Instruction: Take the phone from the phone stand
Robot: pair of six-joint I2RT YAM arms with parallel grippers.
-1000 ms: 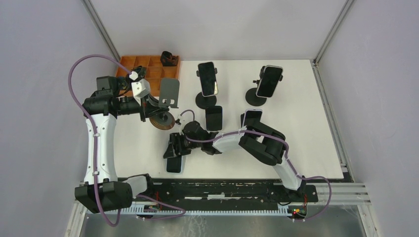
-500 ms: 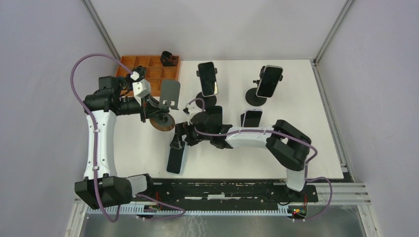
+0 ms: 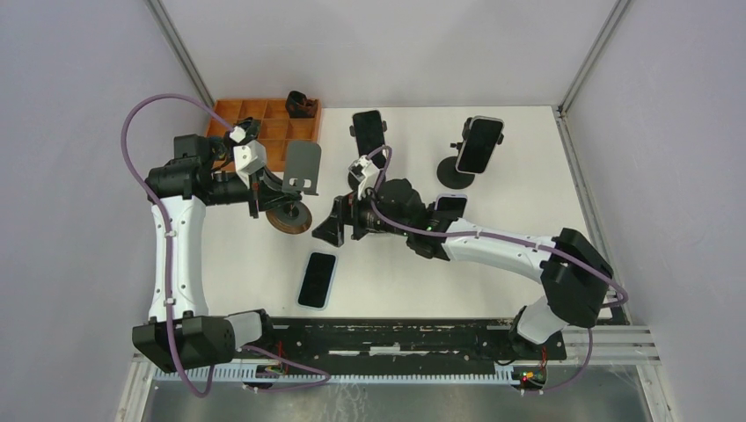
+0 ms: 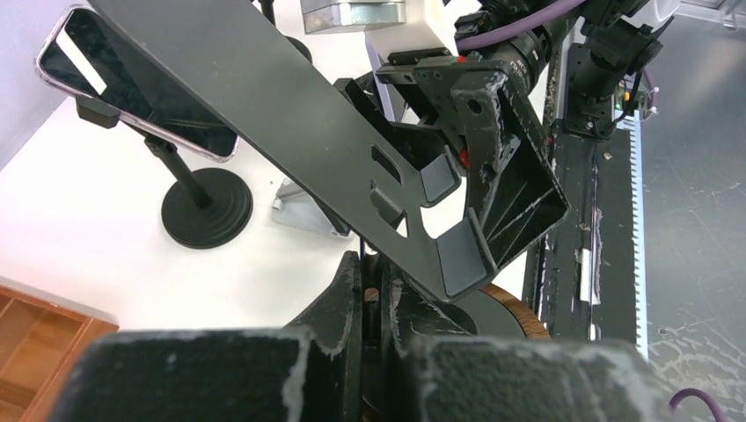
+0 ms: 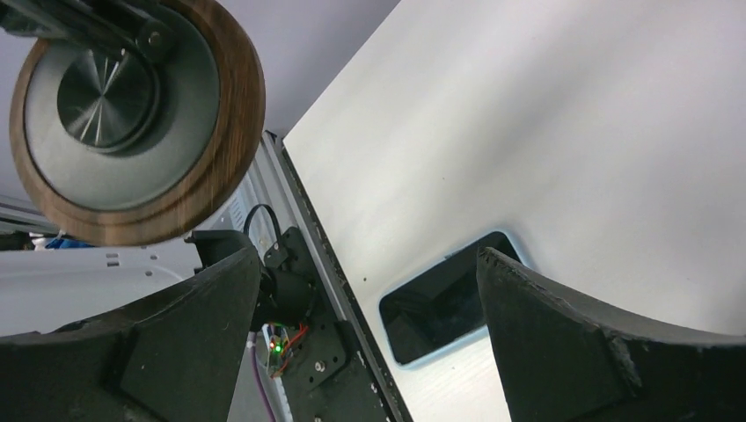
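The phone [image 3: 318,280] lies flat, screen up, on the table [image 3: 545,246]. It is off the stand [image 3: 300,167] and in front of it, toward the arm bases, well apart from the stand's foot.

The stand is bare. Its dark plate tilts back and both lower hooks hold nothing. Below the plate is a round wooden base [image 3: 288,221].

The left gripper [image 3: 264,199] reaches in from the stand's left. It is closed narrow on the stand's stem just above the base.

The right gripper [image 3: 337,221] hangs just right of the base, jaws wide and holding nothing. In its wrist view the fingers [image 5: 176,343] frame bare table and one end of the phone. The base shows at the upper left of that view.

Behind and to the right of the stand, a second phone [image 3: 370,141] sits on a black holder. A third phone [image 3: 479,145] sits on another black holder farther right. A fourth phone [image 3: 450,209] is to the right of the stand, partly hidden by the right arm, and I cannot tell whether it lies flat or leans.

Behind the stand is an orange tray [image 3: 255,130]. A small black item [image 3: 302,105] sits in its far right compartment.
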